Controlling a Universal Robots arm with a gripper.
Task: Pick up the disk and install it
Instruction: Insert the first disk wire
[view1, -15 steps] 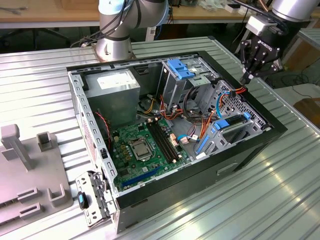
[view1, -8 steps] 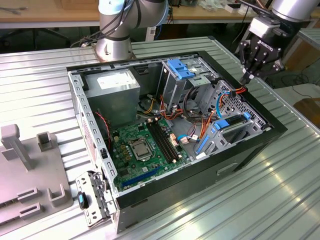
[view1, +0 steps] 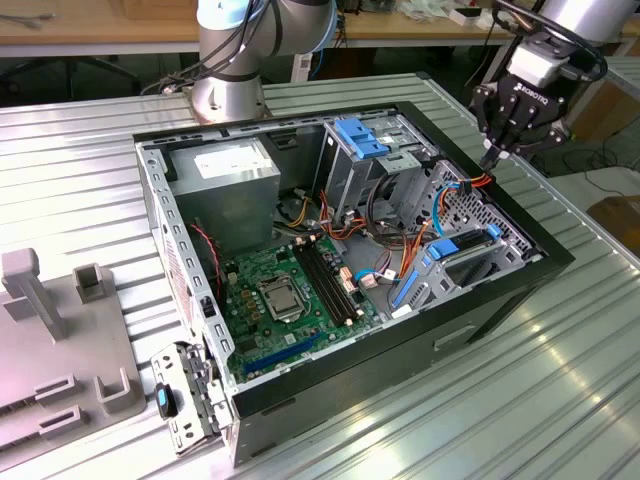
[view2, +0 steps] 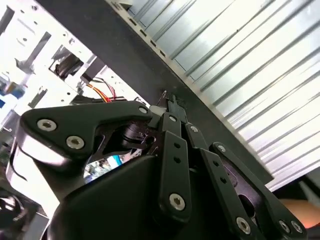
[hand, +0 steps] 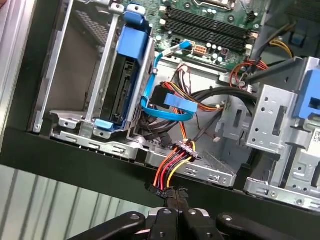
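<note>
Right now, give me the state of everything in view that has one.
gripper, jaws shut, tips gripping the power connector.
disk, in the drive bay, not gripped.
computer case, side panel off, interior open.
power connector, held at the case rim, apart from the disk.

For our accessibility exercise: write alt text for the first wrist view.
The gripper hangs at the black rim of an open computer case, holding a red, yellow and black cable bundle. The blue-framed disk sits in a metal bay inside.
</note>
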